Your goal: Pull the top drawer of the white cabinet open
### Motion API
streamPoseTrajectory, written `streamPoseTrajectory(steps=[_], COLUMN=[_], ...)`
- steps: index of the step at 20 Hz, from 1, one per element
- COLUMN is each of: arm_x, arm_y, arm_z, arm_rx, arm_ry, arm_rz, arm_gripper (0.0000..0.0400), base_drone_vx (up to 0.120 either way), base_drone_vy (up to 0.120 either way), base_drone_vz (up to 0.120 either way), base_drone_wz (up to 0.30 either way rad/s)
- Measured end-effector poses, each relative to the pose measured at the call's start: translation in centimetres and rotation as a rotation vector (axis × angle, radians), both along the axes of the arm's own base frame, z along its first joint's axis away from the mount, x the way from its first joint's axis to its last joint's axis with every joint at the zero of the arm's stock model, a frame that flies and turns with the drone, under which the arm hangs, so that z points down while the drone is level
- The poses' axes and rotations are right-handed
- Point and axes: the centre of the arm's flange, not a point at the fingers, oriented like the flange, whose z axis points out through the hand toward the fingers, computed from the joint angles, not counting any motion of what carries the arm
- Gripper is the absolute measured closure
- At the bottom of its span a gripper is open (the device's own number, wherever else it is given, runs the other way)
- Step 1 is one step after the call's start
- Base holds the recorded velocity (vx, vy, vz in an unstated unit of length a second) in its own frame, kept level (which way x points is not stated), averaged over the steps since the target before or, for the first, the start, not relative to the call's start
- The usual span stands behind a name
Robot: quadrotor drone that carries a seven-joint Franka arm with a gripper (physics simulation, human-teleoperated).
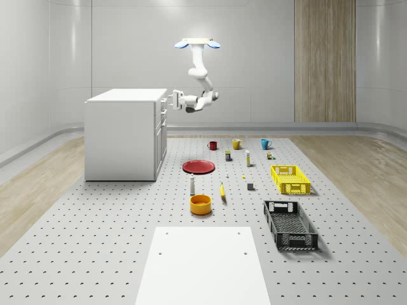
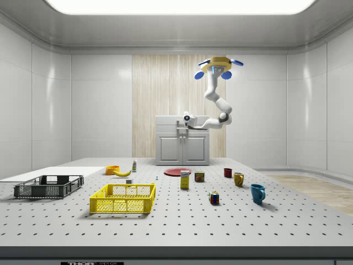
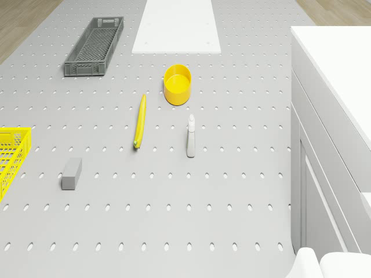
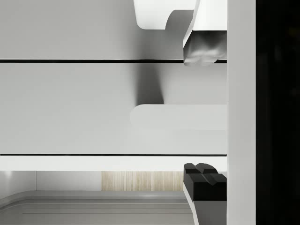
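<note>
Gripper (image 4: 202,112): spread wide, nothing held, levelled at top drawer (image 4: 93,105) handle (image 4: 178,117) of white cabinet (image 1: 121,133), apparently for pulling; drone (image 1: 198,43) hovered beside cabinet.

Pale grey panelled walls (image 1: 254,57) enclose the room, broken by one vertical wood-grain wall panel (image 1: 324,60). Light wooden floor (image 1: 356,171) borders the grey perforated table (image 1: 95,241). A long bright ceiling light (image 2: 176,5) glows overhead in the side view.
</note>
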Motion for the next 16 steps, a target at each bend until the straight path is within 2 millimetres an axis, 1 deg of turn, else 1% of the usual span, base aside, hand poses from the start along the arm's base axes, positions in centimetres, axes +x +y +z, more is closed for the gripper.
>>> streamPoseTrajectory(steps=[9,16], arm_x=[0.0,0.0], arm_y=[2.2,2.8], arm_z=[0.2,-0.3], arm_rx=[0.000,0.000], arm_ry=[0.000,0.000], arm_rz=[0.000,0.000], arm_gripper=[0.0095,0.0095], base_drone_vx=[0.000,0.000], base_drone_vy=[0.000,0.000], base_drone_vz=[0.000,0.000], base_drone_wz=[0.000,0.000])
